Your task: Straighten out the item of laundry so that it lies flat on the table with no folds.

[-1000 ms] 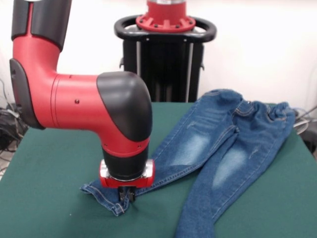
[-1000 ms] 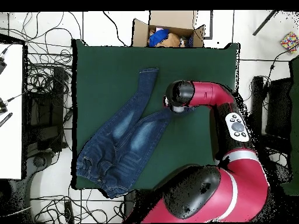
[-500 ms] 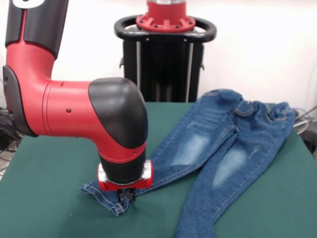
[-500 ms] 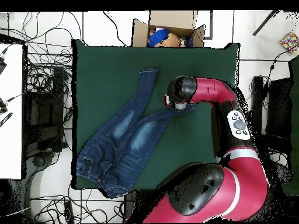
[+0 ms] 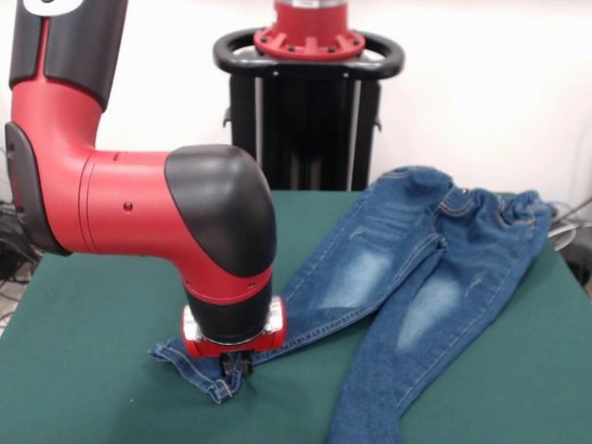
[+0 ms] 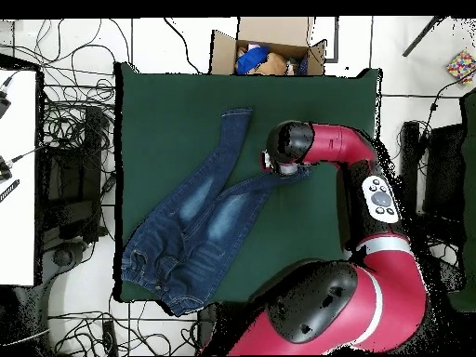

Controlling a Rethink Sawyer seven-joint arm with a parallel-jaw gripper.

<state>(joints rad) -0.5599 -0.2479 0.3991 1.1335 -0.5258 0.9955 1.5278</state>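
Observation:
The item of laundry (image 5: 407, 277) is a small pair of blue jeans lying on the green table (image 5: 83, 370). Its gathered waistband lies far right in the front view, and both legs run toward the near left. My gripper (image 5: 236, 363) points straight down on the cuff of the left-hand leg. Its dark fingers stand close together, pinching the rumpled hem, which is folded over there. In the overhead view the jeans (image 6: 191, 228) spread from the lower left, and the wrist (image 6: 288, 149) hides the gripper and that cuff.
An open cardboard box (image 6: 270, 51) with coloured things inside stands beyond the table's far edge in the overhead view. Cables lie on the floor around the table (image 6: 316, 102). The other jeans leg (image 6: 234, 125) reaches toward the box.
Compared with a second ago, the arm's elbow and wrist have shifted slightly left in the front view. The cuff and gripper tips stay in place. Nothing differs over the last half second.

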